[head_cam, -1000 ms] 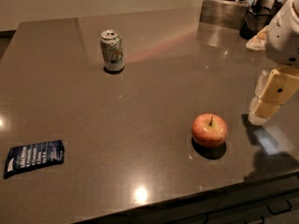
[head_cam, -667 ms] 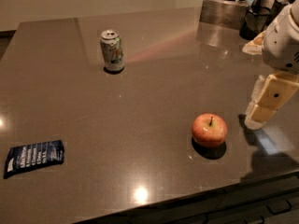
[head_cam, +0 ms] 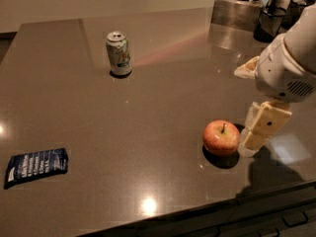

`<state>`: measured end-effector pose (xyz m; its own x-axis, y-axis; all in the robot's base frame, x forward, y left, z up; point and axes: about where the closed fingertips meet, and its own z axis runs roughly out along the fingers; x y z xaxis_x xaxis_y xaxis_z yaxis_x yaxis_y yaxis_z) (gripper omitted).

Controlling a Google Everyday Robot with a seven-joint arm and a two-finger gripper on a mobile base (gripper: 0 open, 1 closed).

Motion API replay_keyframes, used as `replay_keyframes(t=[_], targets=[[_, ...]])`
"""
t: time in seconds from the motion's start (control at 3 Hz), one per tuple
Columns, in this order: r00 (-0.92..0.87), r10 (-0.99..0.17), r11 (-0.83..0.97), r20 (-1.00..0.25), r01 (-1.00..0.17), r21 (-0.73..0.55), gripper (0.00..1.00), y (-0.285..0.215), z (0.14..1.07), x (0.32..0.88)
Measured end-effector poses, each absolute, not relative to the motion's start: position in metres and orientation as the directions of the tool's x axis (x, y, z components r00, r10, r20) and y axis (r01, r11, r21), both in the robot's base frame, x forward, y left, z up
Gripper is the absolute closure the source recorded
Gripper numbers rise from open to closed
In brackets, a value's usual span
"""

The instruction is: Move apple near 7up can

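Observation:
The apple (head_cam: 221,137), red-orange with a short stem, sits on the dark table (head_cam: 148,147) at the front right. The 7up can (head_cam: 119,53), silver-white with green markings, stands upright at the back left, far from the apple. My gripper (head_cam: 256,137) hangs from the white arm at the right, well over the table, higher than the apple and to its right. It holds nothing that I can see.
A flat dark-blue snack packet (head_cam: 35,166) lies at the front left. A metal container (head_cam: 237,11) and a dark cup (head_cam: 269,22) stand at the back right. The table's front edge (head_cam: 197,214) runs close below the apple.
My gripper has moved left and down towards the apple and is still higher than it, to its right. The apple, the can and the packet have not moved.

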<state>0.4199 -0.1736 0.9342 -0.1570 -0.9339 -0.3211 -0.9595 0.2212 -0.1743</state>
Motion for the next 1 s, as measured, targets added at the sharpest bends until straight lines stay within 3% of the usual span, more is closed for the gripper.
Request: replay_keyframes(t=[1.0], targets=[[-0.142,-0.925,0.192,-0.351,-0.975,-0.113,0.0,-0.162,0.875,0.409]])
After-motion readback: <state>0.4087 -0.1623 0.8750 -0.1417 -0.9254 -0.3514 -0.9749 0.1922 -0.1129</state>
